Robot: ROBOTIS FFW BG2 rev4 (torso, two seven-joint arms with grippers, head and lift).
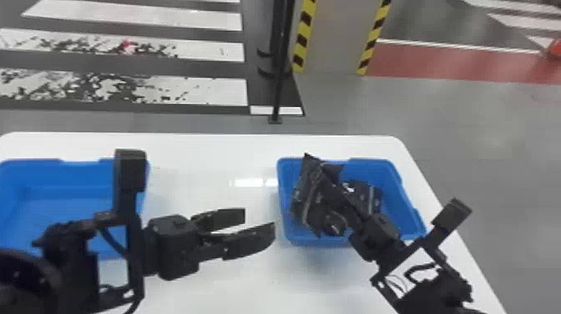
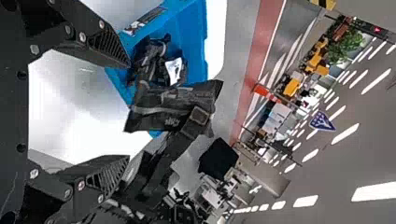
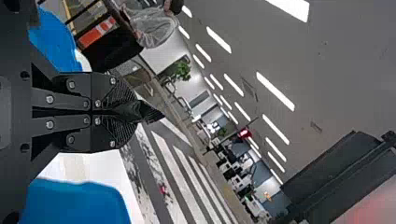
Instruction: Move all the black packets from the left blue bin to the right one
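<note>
In the head view my right gripper [image 1: 329,177] is over the right blue bin [image 1: 407,204], shut on a black packet [image 1: 308,196] that hangs at the bin's left side. More black packets [image 1: 370,198] lie inside that bin. The right wrist view has the right gripper [image 3: 133,112] with its fingers together and a dark packet tip [image 3: 149,113] poking out. My left gripper [image 1: 259,223] stands open between the bins, holding nothing; in the left wrist view the left gripper [image 2: 128,112] faces the held packet [image 2: 161,109]. The left blue bin [image 1: 79,171] shows bare blue around the left arm.
Both bins stand on a white table [image 1: 208,154]. Beyond its far edge rises a dark post [image 1: 280,62] on the floor, beside a panel [image 1: 334,37] with yellow-and-black striped edges. The left arm crosses the left bin's right part.
</note>
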